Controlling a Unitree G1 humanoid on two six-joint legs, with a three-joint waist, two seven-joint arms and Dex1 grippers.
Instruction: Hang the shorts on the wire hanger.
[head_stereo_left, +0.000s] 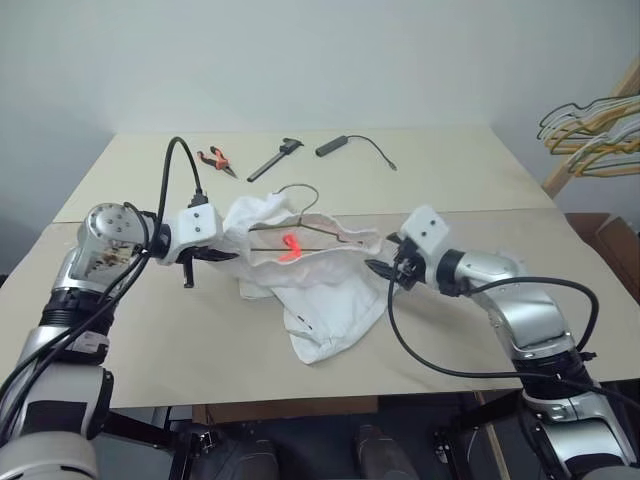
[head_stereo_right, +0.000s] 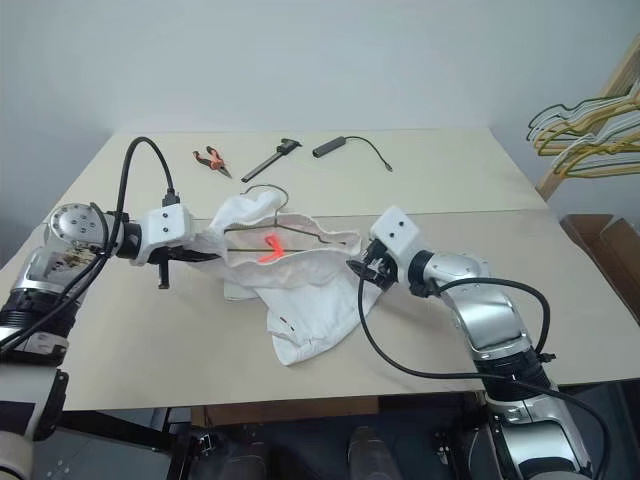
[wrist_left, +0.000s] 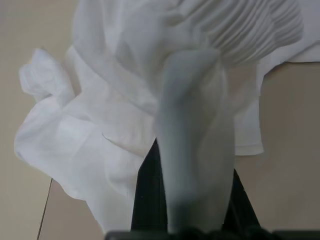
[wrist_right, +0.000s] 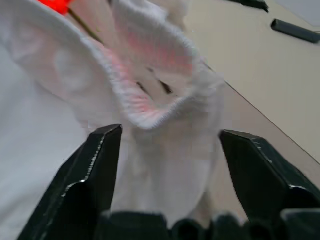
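Item 1: shorts (head_stereo_left: 315, 285). White soft cloth w/ small red-orange mark, bunched on the table (head_stereo_left: 470, 190) between our two grippers. Waistband lifted and spread; rest droops and lies on the table.

Item 2: wire hanger (head_stereo_left: 310, 228). Thin dark wire, hook rising just beyond the waistband, lower bar inside the waist opening.

Item 3: left gripper (head_stereo_left: 222, 256). Clenched on the shorts' waistband, cloth draped over its fingers in the left wrist view.

Item 4: right gripper (wrist_right: 167, 165). Jaws released and wide, waistband edge sitting between the fingers, not pinched.

Handling, our judgement: shorts light, limp, will sag and slide off thin wire; hanger light, springy. We'd take the waistband hem, near each side, where the ribbed edge gives firmest purchase.
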